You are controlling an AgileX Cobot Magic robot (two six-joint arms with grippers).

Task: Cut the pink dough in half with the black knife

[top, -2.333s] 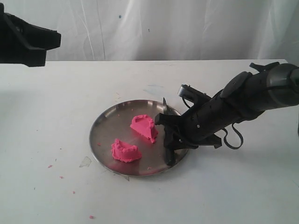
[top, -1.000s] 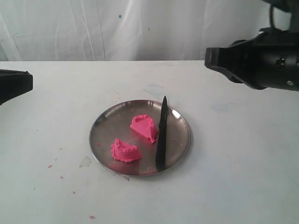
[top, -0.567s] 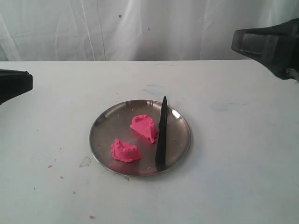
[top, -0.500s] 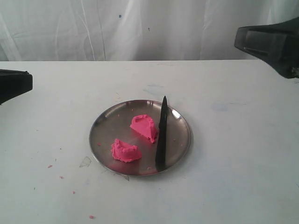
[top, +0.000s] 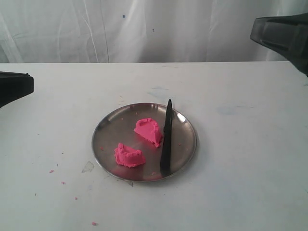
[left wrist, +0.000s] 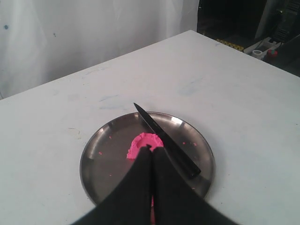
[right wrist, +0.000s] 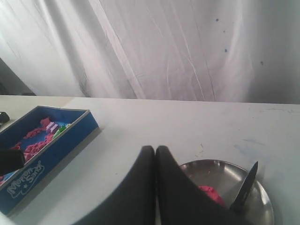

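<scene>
The pink dough lies as two lumps on the steel plate point(top: 110, 127): one point(top: 148, 131) near the plate's middle, one point(top: 129, 156) toward its front left. The black knife point(top: 166, 137) rests on the plate right of the lumps, tip pointing away, touching nothing but the plate. My left gripper point(left wrist: 151, 151) is shut and empty, high above the plate; it shows at the exterior view's left edge point(top: 32, 85). My right gripper point(right wrist: 155, 150) is shut and empty, raised far from the plate, its tip at the top right point(top: 253, 32). In the left wrist view one lump point(left wrist: 144, 142) and the knife point(left wrist: 166, 140) show; the other lump is mostly hidden by the fingers.
A blue tray point(right wrist: 44, 140) with pink sand and small toys sits on the table away from the plate. Tiny pink crumbs point(top: 62, 183) dot the white tabletop front left. A white curtain point(top: 144, 29) backs the table.
The right arm let go of the knife, leaving it on the plate, and lifted up and away to the top right. The left arm moved level toward the front left. Dough unmoved.
</scene>
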